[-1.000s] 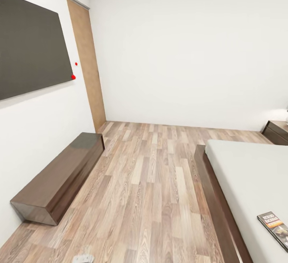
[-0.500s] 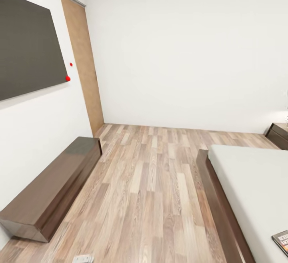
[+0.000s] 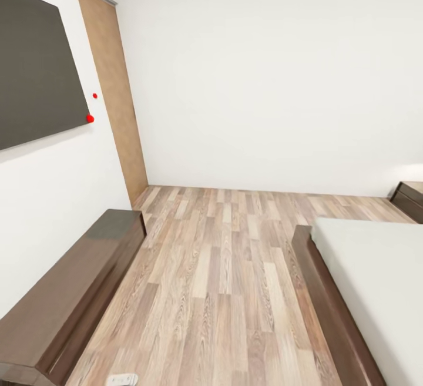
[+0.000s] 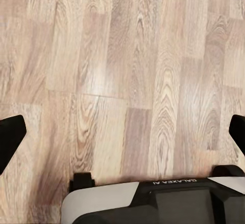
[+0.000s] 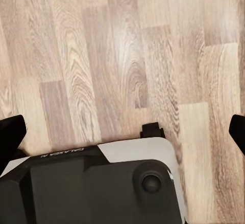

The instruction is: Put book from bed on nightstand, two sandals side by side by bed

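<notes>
Two tools hang over the bare pale wood-plank floor (image 3: 223, 280), and both are spread wide with nothing between the tips: your left tool (image 4: 122, 132) and your right tool (image 5: 122, 132) each show dark tips apart at opposite edges of their wrist views, planks between them.

Take the large low bed with the off-white mattress and dark brown frame (image 3: 376, 280) as your landmark. It lies at the right of the head view. The low dark-brown wooden nightstand (image 3: 411, 198) stands beyond its far corner, against the white wall (image 3: 264, 80). Across the open floor from the bed runs the long low dark-brown bench (image 3: 76, 292), below the dark wall panel (image 3: 35, 74) and short of the tan wooden door (image 3: 114, 92).

The paperback and the blue sandals are not on the part of the bed or floor you can see, so you are judged to be still on the way. Turn the base toward the bed until the mattress top fills more of the head view, and keep well clear of the bed frame. Keep both tools released, ready for the grasp.
</notes>
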Robot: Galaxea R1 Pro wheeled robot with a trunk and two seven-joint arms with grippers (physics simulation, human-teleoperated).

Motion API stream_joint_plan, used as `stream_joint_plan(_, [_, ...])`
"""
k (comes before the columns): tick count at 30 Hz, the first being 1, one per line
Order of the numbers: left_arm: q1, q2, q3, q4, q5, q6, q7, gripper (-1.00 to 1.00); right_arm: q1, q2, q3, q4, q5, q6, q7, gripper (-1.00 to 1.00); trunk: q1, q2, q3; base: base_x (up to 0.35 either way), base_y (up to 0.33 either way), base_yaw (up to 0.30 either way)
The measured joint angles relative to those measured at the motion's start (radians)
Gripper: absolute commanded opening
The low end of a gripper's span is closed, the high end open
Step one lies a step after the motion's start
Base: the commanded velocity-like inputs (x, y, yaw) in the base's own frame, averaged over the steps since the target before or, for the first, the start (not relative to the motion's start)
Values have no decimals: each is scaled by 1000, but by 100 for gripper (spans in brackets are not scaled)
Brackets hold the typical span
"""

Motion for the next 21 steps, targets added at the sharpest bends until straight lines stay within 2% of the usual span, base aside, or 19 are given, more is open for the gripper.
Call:
stream_joint_plan(6, [0, 0, 0, 0, 0, 0, 0, 100, 0, 0, 0, 0, 0, 0, 0, 100, 0, 0, 0, 315, 78, -1])
stream_joint_plan(21, [0, 0, 0, 0, 0, 0, 0, 100, 0, 0, 0, 0, 1, 0, -1, 100, 0, 0, 0, 328, 5, 0])
